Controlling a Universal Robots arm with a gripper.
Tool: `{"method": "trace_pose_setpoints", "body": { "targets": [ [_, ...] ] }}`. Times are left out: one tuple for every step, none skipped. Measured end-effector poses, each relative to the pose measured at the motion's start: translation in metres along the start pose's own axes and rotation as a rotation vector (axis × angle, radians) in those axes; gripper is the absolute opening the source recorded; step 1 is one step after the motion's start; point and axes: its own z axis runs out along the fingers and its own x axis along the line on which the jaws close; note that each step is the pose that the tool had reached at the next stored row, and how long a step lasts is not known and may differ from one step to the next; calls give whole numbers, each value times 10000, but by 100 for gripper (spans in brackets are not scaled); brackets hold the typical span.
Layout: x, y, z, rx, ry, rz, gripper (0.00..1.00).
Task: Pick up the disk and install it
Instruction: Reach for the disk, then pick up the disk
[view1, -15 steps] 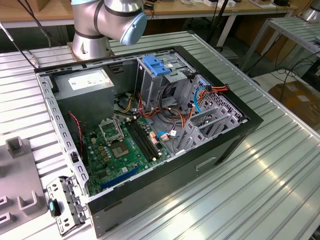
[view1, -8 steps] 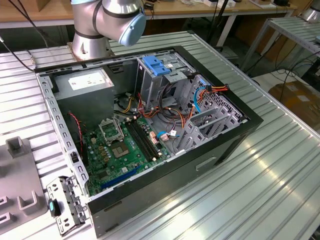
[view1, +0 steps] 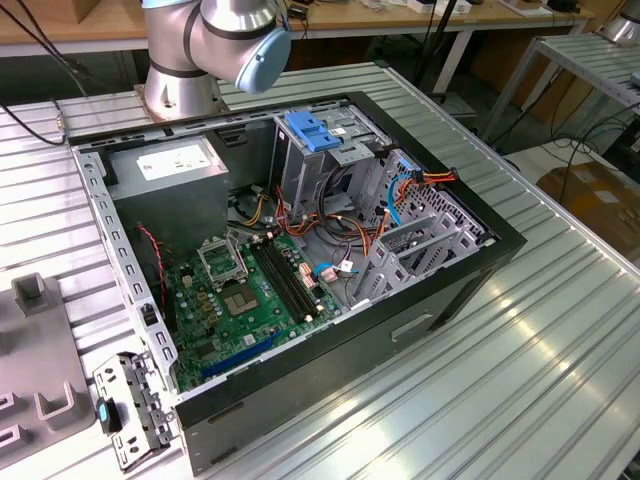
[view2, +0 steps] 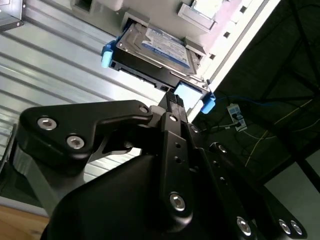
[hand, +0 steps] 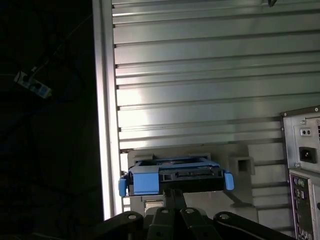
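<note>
Disk: the disk is standing upright on its edge in a pale grey holder on the ribbed metal table, right by the table's edge. Its labelled face is showing in the second wrist view, and blue rails are poking out at both ends in both wrist views.
Gripper: the gripper is lined up with the middle of the disk's near edge, the connector side. Whether it is touching the disk cannot be told.
Jaws: they are being seen end-on, but they are clenched, with nothing between them.
Computer case: the open computer case is lying on its side on the table in the exterior view. In the first wrist view its rear panel is showing beside the holder, apart from the disk.
Inside the case: a green motherboard is facing up, with a grey power-supply box at the far corner. A light-blue latch plate is sitting on top of the drive cage, and coloured cables are spilling beside it.
Arm: the arm's base is standing on the table beyond the case.
Loose parts: a small metal bracket is lying by the case's near corner, with a grey moulded tray at the exterior view's left.
</note>
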Motion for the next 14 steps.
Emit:
{"method": "trace_pose_setpoints", "body": {
  "targets": [
    [32, -2, 2, 0, 3, 0, 11],
    [87, -7, 4, 1, 11, 0, 11],
    [103, -8, 4, 1, 14, 0, 11],
    [103, -8, 4, 1, 13, 0, 11],
    [104, -8, 4, 0, 13, -1, 11],
    [107, -8, 4, 0, 12, 0, 11],
    [111, -9, 4, 0, 12, 0, 11],
    [111, -9, 4, 0, 13, 0, 11],
    [111, -9, 4, 1, 13, 0, 11],
    [111, -9, 4, 0, 13, 0, 11],
    [112, -9, 4, 0, 13, 1, 11],
    [112, -9, 4, 0, 12, 0, 11],
    [112, -8, 4, 0, 13, 1, 11],
    [112, -9, 4, 0, 13, 0, 11]
  ]
}}
